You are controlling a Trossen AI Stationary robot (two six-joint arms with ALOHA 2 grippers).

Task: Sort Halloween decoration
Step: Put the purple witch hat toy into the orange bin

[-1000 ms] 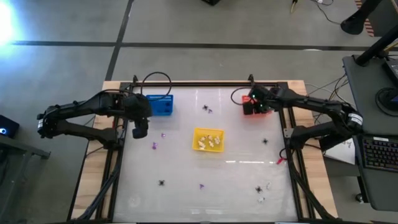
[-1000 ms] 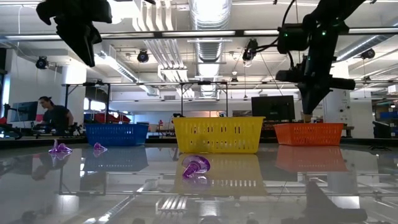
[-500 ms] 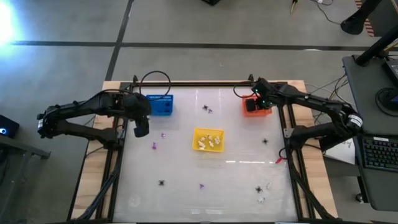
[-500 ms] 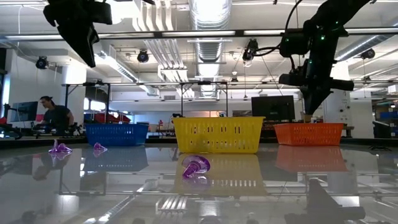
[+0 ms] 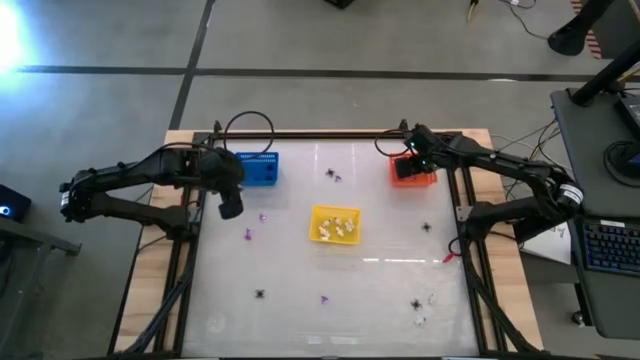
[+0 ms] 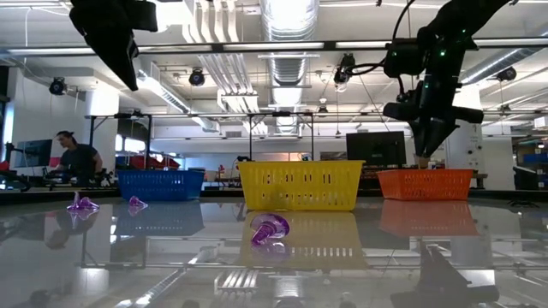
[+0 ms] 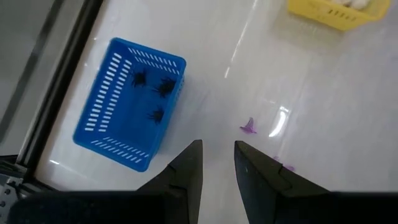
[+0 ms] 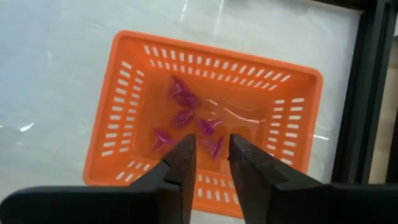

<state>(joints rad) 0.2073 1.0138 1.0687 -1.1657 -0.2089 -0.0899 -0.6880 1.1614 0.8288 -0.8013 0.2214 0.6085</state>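
Note:
The orange basket (image 5: 410,172) (image 8: 124,124) holds several purple trinkets (image 8: 186,115). My right gripper (image 8: 210,158) (image 6: 425,150) hangs above it, open and empty. The blue basket (image 5: 258,168) (image 7: 106,118) holds three black spidery trinkets (image 7: 155,87). My left gripper (image 5: 229,210) (image 7: 217,165) hovers high, just near of that basket, open and empty. A loose purple trinket (image 7: 249,126) (image 5: 263,216) lies on the table beside it. The yellow basket (image 5: 334,212) (image 6: 300,186) holds white trinkets (image 5: 335,228).
Loose trinkets lie scattered on the white table: purple ones (image 5: 247,235) (image 5: 324,298), black ones (image 5: 260,294) (image 5: 426,227) (image 5: 415,304) (image 5: 330,173), and a white one (image 5: 430,298). A black frame rail (image 5: 330,135) runs along the far edge. A person (image 6: 75,158) sits in the room beyond.
My right gripper has drawn back a little toward the table's far edge, uncovering the orange basket that it hid a second ago. My left gripper has shifted slightly toward the table's right, still high above the table.

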